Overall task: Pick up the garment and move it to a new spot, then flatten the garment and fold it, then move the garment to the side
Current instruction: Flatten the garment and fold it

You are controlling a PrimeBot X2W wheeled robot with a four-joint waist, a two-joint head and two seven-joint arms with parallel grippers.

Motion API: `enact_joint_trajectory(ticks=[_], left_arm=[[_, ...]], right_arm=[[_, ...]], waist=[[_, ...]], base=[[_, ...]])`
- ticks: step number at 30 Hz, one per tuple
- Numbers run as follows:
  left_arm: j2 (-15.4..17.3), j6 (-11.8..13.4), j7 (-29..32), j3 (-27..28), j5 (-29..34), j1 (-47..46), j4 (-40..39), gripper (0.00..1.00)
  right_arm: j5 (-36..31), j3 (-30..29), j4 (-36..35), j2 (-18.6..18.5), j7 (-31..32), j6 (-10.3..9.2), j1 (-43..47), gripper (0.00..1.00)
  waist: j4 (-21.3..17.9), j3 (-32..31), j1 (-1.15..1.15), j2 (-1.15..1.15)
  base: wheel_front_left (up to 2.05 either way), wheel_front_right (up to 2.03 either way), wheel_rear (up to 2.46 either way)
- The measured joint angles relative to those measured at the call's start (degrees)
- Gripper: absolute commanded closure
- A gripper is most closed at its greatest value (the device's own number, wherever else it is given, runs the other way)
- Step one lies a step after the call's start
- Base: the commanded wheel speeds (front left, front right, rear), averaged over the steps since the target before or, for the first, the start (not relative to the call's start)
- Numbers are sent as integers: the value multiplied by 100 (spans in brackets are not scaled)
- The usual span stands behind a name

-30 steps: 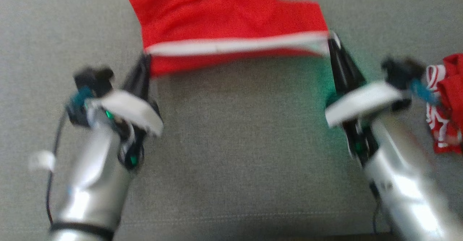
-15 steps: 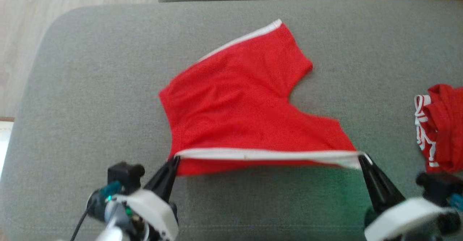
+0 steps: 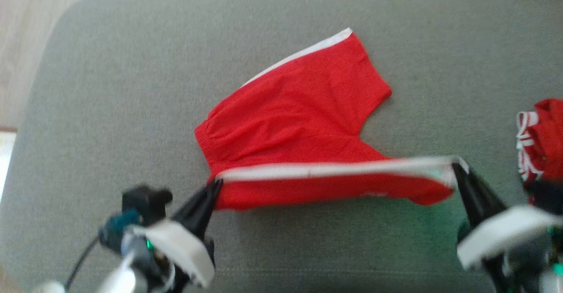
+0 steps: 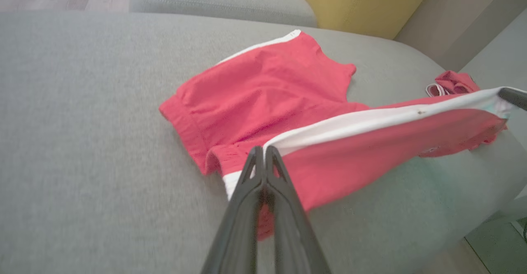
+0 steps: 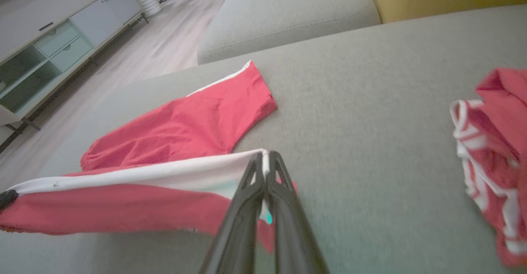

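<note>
Left gripper (image 3: 215, 184), near the grey cushion's (image 3: 110, 86) front edge, left of centre: jaws pinched tight on the left end of the white band (image 3: 334, 169) of the red garment (image 3: 303, 104). The band is raised off the cushion and taut between both grippers, with a red flap hanging below it. The rest of the garment lies on the cushion's middle, one leg reaching toward the back edge. Right gripper (image 3: 458, 167), toward the front right corner: jaws closed on the band's right end. Crumpled red-and-white cloth (image 3: 543, 143) at the right edge, apart from the garment.
</note>
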Motion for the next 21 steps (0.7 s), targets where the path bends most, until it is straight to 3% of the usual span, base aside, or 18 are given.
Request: enact_joint_trajectory(ticks=[9, 21], left_arm=[[-255, -582, -240, 3, -79, -2183, 1014, 100], [-588, -832, -723, -315, -136, -3454, 2334, 100]], right_arm=[[-42, 337, 1853, -714, -260, 0, -3326, 100], [127, 1159, 4280, -1103, -984, 0, -5597, 100]], waist=[[355, 1110, 1, 0], [875, 1851, 2, 0]], base=[[0, 0, 0], [0, 0, 0]])
